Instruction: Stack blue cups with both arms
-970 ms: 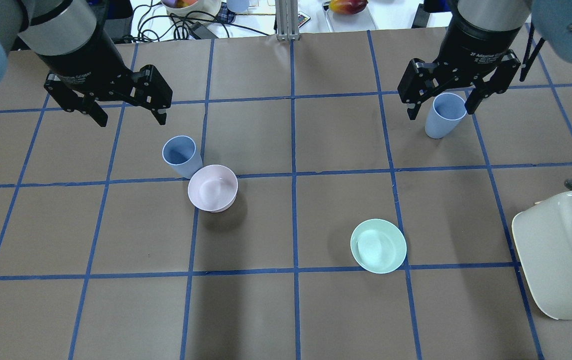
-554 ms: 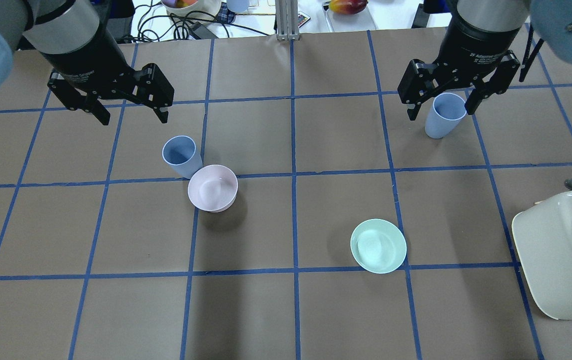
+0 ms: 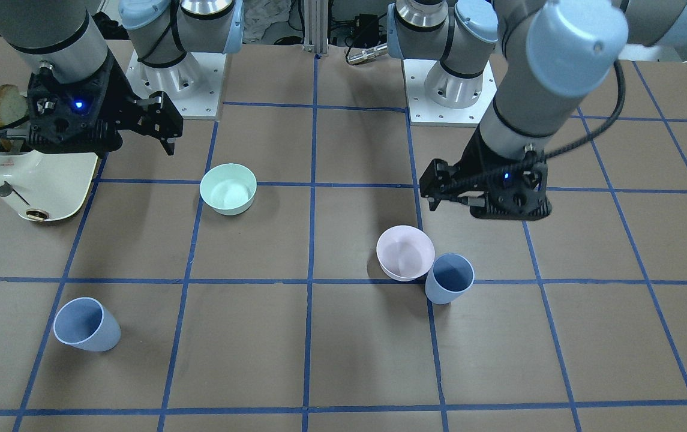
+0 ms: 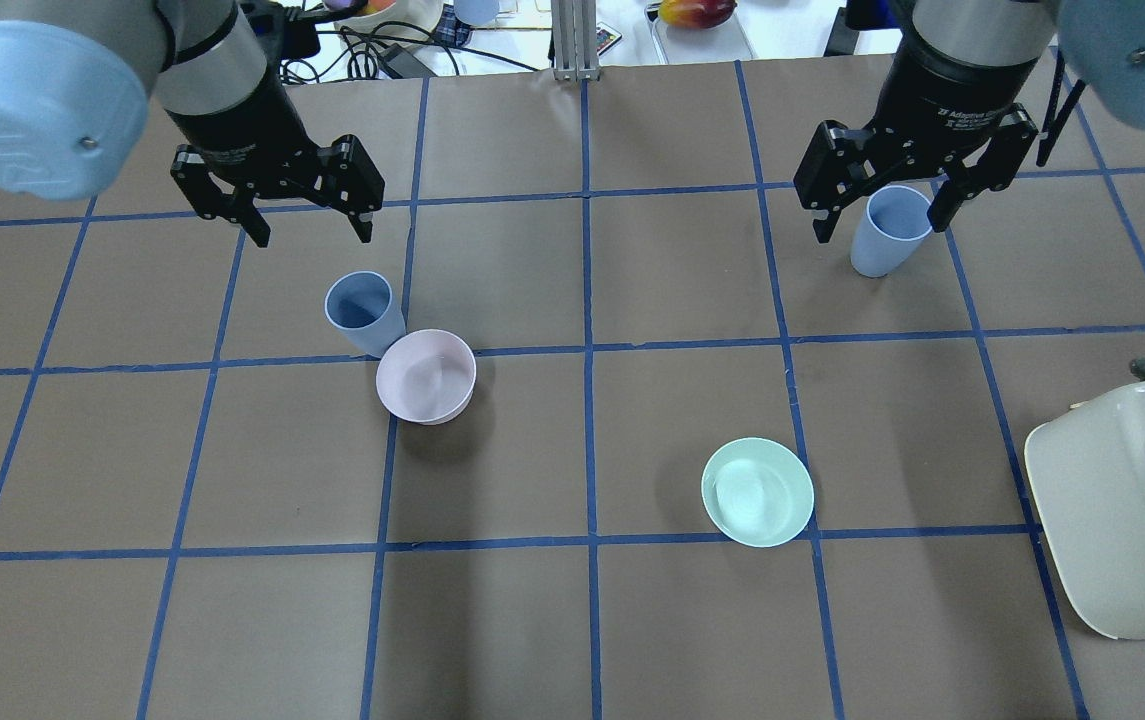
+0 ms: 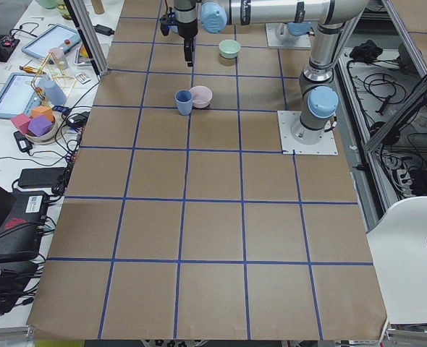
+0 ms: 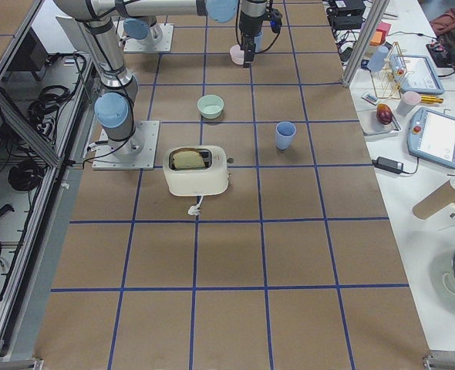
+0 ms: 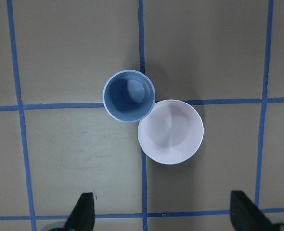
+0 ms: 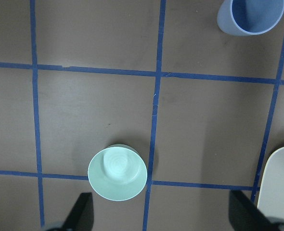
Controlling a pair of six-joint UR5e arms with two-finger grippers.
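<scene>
With left claw (image 4: 314,238) and right claw (image 4: 879,228) spread, we feared clipping the pale-pink plastic bowl (image 4: 426,376) touching the left pale-blue tapered plastic cup (image 4: 362,312).

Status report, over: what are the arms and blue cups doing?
Left tool, right tool: open, empty, hovering. Pale-blue plastic left cup and right cup upright, apart, unstacked. Pale pink bowl crowds left cup.

Two blue cups (image 4: 364,312) (image 4: 890,235), one pink bowl (image 4: 426,376), one green bowl (image 4: 757,491), one toaster (image 4: 1112,505), one slice of bread (image 6: 186,159).
</scene>
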